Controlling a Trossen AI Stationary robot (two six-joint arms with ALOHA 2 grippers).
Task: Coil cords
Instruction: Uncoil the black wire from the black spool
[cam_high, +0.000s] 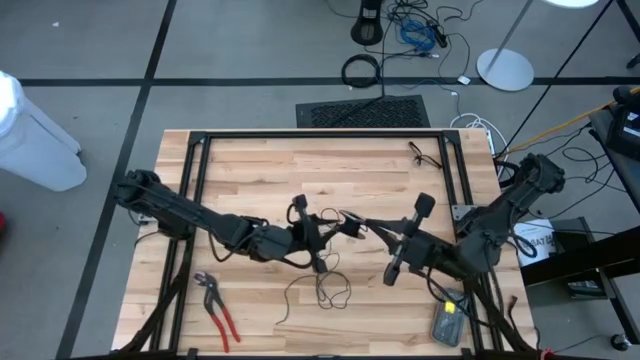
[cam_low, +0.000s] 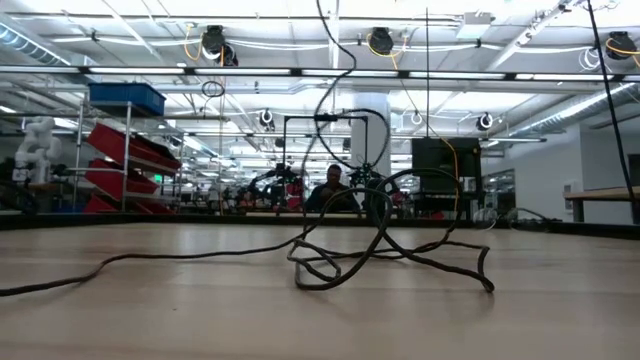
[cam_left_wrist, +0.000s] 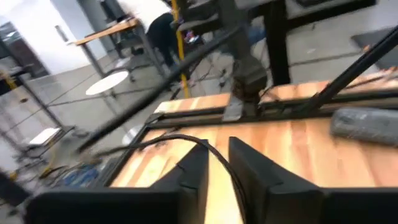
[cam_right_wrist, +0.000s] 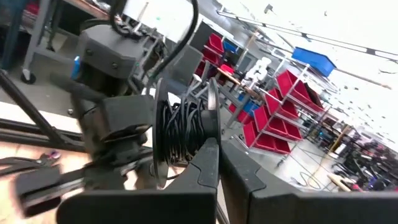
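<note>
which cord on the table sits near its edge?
The small cord, by the table's far right corner; the long one sprawls mid-table.

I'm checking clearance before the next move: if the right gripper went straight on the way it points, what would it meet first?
Probably the left gripper, just past the cord spool held in the right gripper; depth is unclear.

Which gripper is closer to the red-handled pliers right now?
Left. The left gripper is at table centre, up and right of the pliers near the front-left edge; the right gripper sits farther right, beyond the left one.
</note>
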